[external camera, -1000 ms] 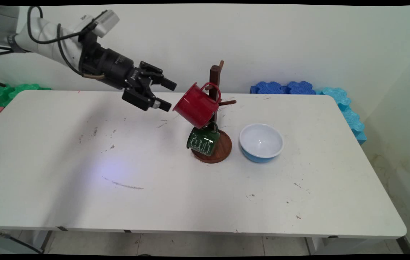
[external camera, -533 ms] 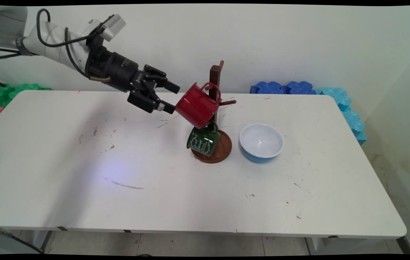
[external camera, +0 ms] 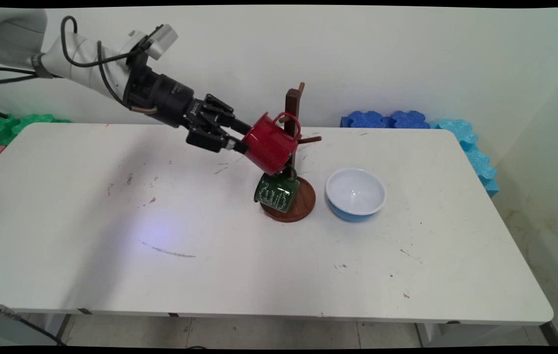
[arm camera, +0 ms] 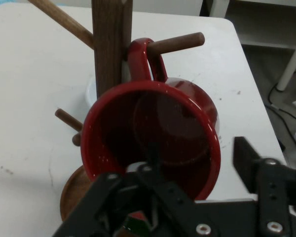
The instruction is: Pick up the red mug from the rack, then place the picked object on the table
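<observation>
The pincer point(external camera: 243, 138) is standing open at the mouth of the red mug point(external camera: 269, 145). In the hand view one finger point(arm camera: 147, 170) is reaching inside the mug point(arm camera: 153, 128), and the other finger point(arm camera: 246, 155) is waiting outside the wall with a visible gap. The jaws are therefore straddling the rim and are holding nothing.

**Hazards (judgement)**
- The red mug is hanging by its handle point(arm camera: 140, 59) on an upper peg point(arm camera: 180, 43) of the wooden rack point(external camera: 292, 105). A sideways push from either finger is likely to be swinging the mug on the peg rather than seating it between the jaws.
- A pull that is not running along the peg is risking a jammed handle, and the rack is then tilting on its round base point(external camera: 306, 199).
- The green mug point(external camera: 276, 192) is hanging just below and is touching or nearly touching the red one. A dropped or swinging red mug is striking it first.
- The blue bowl point(external camera: 356, 192) is sitting on the bench point(external camera: 210, 255) just beside the base, in the path of a toppling rack.
- A grip on the thin rim alone is giving little purchase on smooth enamel, so slipping is possible.

**Appearance of the mug**
The mug is showing glossy red enamel, faintly speckled inside, with a rolled rim and a looped handle. It is tilting mouth-up towards the pincer, above the bench and clear of it.
</observation>
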`<state>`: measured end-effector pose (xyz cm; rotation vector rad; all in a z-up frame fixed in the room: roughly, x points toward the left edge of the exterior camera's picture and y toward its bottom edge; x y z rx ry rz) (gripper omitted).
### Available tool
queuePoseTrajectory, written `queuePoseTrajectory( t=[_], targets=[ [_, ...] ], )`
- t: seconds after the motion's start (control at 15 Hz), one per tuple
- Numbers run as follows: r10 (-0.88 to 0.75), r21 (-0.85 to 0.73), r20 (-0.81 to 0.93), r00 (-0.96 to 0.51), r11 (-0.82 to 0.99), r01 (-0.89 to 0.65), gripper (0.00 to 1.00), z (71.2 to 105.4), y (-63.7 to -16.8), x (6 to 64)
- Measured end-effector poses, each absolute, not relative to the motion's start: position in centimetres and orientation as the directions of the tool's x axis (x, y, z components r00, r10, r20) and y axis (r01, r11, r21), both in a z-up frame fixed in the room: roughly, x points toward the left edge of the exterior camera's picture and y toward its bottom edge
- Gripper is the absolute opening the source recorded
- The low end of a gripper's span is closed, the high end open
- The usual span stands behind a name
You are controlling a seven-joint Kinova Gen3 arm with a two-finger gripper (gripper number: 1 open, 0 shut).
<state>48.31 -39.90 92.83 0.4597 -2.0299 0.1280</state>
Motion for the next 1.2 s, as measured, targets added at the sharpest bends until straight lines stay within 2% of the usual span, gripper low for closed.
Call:
queuePoseTrajectory(
  t=[1.2],
  targets=[
    [-0.267,0.123,0.879,-0.395,0.928,-0.352,0.0,93.4,-39.09,47.36]
  ],
)
